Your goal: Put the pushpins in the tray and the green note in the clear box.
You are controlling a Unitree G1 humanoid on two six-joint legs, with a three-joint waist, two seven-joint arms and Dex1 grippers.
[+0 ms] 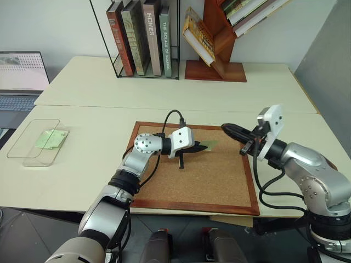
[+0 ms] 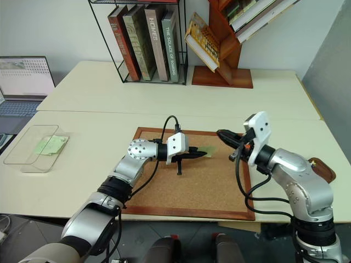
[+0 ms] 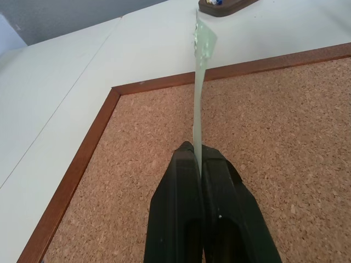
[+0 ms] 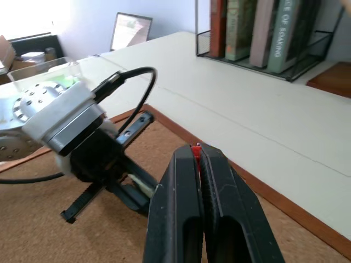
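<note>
Left gripper [image 3: 201, 156]: the fingers are pressing together on the near edge of the green note [image 3: 202, 66], holding it edge-up over the corkboard [image 1: 219, 181], toward that board's 12 o'clock side.
Right gripper [image 4: 198, 155]: the fingers are closing on something small and red at the tips; I am judging it to be one of the pushpins [image 4: 195, 149], though too little of it is showing to be sure. It is hovering above the board's 2 o'clock corner.
Green note: it is hanging in the air from the left fingers, its far end pointing toward the right gripper, with small holes or marks showing near that end.
Clear box [image 1: 30, 150]: it is sitting on the table [image 1: 82, 118] at 9 o'clock from the board, well apart from both arms, with yellower-green slips [image 1: 50, 138] already lying inside.
Tray [image 3: 226, 6]: it is lying beyond the board's far corner in the left wrist view, with tiny coloured heads inside.
Risk, note: the grip is taking only a thin strip of paper, so a quick swing toward 9 o'clock could be pulling the slip free or folding it against the box wall.
Risk, pin: the red head is barely seated between the tips, so it could be slipping out and rolling onto the cork or the table.
Risk, arms: the two grippers are working near each other, so crossing paths could be knocking either load.
</note>
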